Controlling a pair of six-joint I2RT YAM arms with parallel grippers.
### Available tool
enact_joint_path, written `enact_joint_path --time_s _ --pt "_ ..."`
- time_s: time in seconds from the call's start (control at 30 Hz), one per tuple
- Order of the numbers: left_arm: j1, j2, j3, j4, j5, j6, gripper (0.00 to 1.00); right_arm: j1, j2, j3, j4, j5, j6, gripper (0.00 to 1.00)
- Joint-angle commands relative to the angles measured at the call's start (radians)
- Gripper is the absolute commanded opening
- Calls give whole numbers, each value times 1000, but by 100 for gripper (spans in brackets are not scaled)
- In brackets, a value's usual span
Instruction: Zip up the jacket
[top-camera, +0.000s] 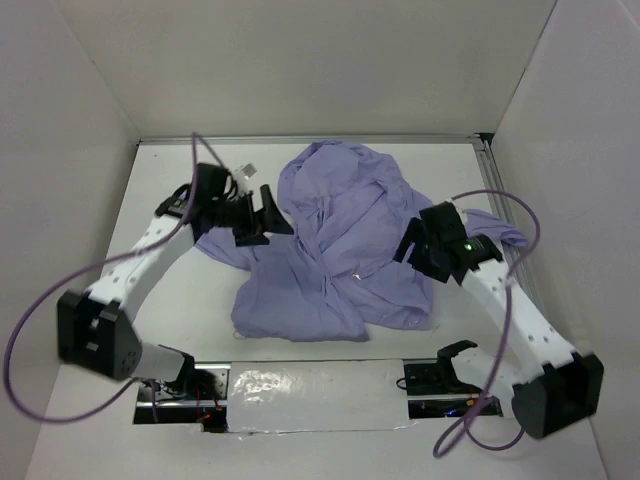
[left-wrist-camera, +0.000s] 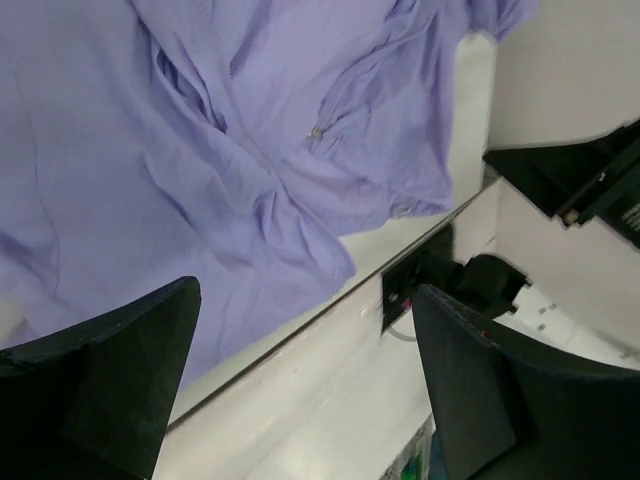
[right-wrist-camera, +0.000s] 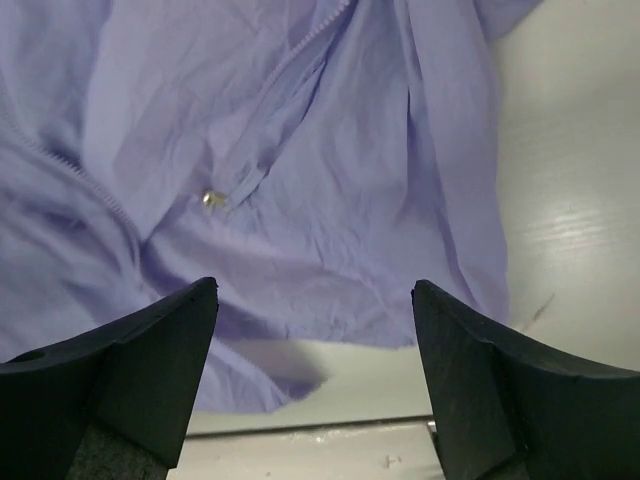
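Two-arm rig with the jacket unfastened on the desk. Nearest you, the arm bases flank a shiny strip (top-camera: 310, 385) at the desk's (top-camera: 210, 300) near edge. Just beyond it lies the jacket (top-camera: 340, 250), a crumpled lavender heap in the middle of the desk, with folds overlapping and one end bunched toward the far wall.

The left tool (left-wrist-camera: 307, 290) hangs at the heap's left side, released, with nothing between its fingers. The right tool (right-wrist-camera: 313, 288) hangs over the right side, likewise spread and empty. In the right wrist view, a run of zipper teeth (right-wrist-camera: 70, 175) crosses the cloth, and a small metal fitting (right-wrist-camera: 210, 200) sits on a narrow tab near it. Whether that fitting is the slider, you cannot tell.

The step in hand appears to be finding a hold, since neither tool grips cloth. Your next move probably calls for spreading the front panels flat, then bringing one tool down onto the hem below the zipper while the other seeks the pull. Expect the thin fabric to bunch and drag.
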Motion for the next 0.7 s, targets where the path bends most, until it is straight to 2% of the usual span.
enact_joint_path --time_s 0.0,0.1,0.17,0.33,0.43,0.53,0.67 --pt "-45 260 219 34 25 101 99 11 232 57 157 38 -38 85" --pt "-53 444 374 -32 -15 131 99 5 375 92 194 98 -22 85" --pt "-60 539 424 17 58 155 99 -24 462 113 226 63 -34 85" --pt "-71 802 582 -52 46 151 99 -72 607 159 271 13 -54 85" --pt "-71 913 660 -57 69 154 99 -92 717 204 283 1 -68 85" --pt "-57 1013 764 -69 29 144 99 -104 783 251 306 -23 -87 85" --pt "1 1142 965 -92 41 131 99 -139 860 323 357 -78 -126 83"
